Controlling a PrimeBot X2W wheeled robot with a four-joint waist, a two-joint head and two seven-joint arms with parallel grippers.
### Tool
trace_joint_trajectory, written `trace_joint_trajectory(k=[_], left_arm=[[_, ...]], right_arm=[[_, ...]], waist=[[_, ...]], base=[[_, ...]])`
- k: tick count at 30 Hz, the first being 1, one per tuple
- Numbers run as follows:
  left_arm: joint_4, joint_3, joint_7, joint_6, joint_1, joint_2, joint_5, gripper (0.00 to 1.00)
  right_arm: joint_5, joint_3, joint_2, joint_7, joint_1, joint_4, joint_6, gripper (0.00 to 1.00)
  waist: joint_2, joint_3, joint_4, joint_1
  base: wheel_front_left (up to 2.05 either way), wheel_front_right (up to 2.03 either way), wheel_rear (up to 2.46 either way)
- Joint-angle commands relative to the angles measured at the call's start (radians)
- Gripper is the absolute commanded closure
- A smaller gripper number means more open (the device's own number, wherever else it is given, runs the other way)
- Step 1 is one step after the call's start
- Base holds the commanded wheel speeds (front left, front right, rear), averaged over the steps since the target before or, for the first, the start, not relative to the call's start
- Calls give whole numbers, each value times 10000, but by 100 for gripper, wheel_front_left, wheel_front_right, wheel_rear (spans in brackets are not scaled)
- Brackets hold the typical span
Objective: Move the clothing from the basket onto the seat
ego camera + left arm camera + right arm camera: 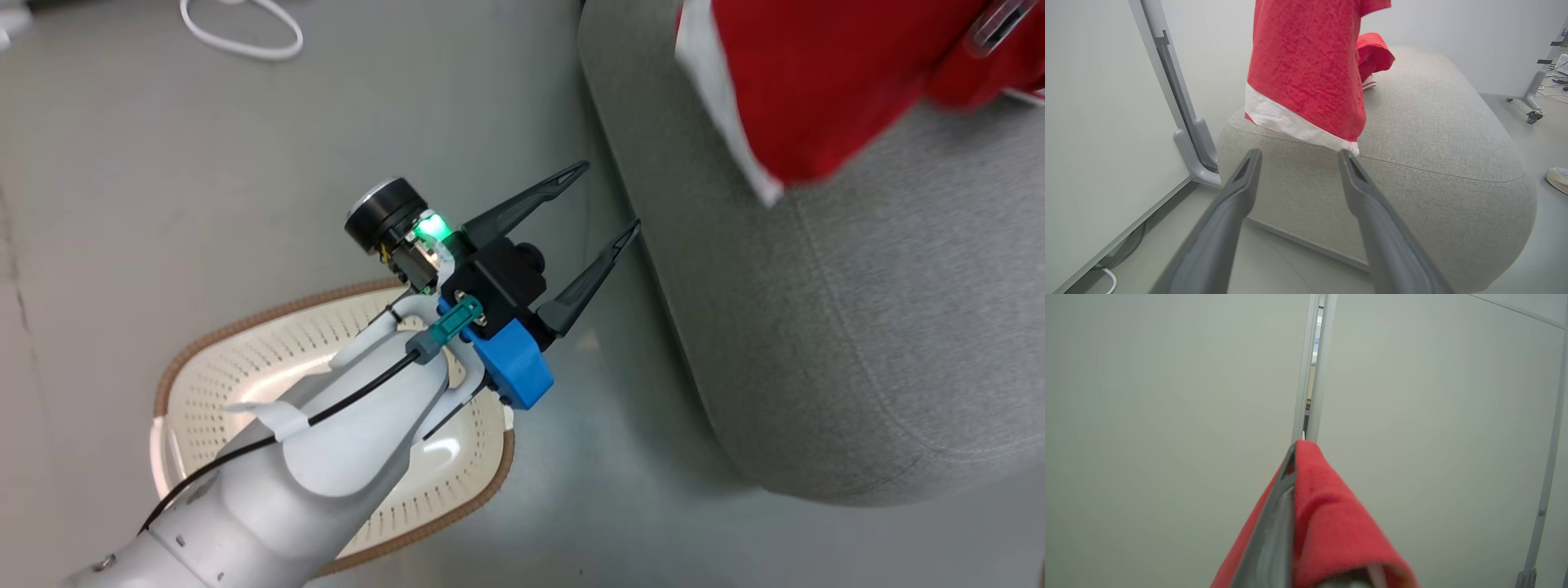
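Two red jerseys are at the seat, one hanging from our right hand.

We hold our right hand (1300,450) clamped on the clothing (1306,73), the cloth folded over its tips. The jersey hangs with its white hem at the seat's (882,327) left edge, and we cannot tell whether it touches or is just above. A second red garment (1375,55) lies crumpled farther back on the cushion. Our left hand (610,194) hovers with fingers apart and empty above the floor (163,163), between the basket (229,367) and the seat's left side. What we see of the basket holds nothing. The danger, as we judge it, lies in the release. The hem sits so close to the rounded edge that the jersey may slide off to the floor. The soft fabric may also snag on our fingers and drag back as we pull away.
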Motion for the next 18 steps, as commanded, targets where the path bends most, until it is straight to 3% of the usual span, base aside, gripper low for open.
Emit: trace_joint_trajectory(k=[1, 3, 13, 18], left_arm=[[-38, -40, 27, -9, -336, 45, 47, 0], [-48, -61, 31, -9, -431, 66, 65, 0], [-28, -196, 67, 14, -1052, 292, 164, 0], [-13, -263, 134, 24, -1059, 527, 138, 0]], right_arm=[[-37, -310, -347, -8, -642, 184, 2, 100], [-77, -498, -570, -8, -989, 331, 2, 100], [67, -1953, -3160, -8, -3335, 2325, 2, 100], [41, -2163, -3330, -6, -3135, 3674, 2, 100]], waist=[[0, 828, 171, -1], [0, 1001, 200, -1], [0, 2091, 233, -1], [0, 2267, -26, -1]], base=[[0, 0, 0], [0, 0, 0], [0, 0, 0], [0, 0, 0]])
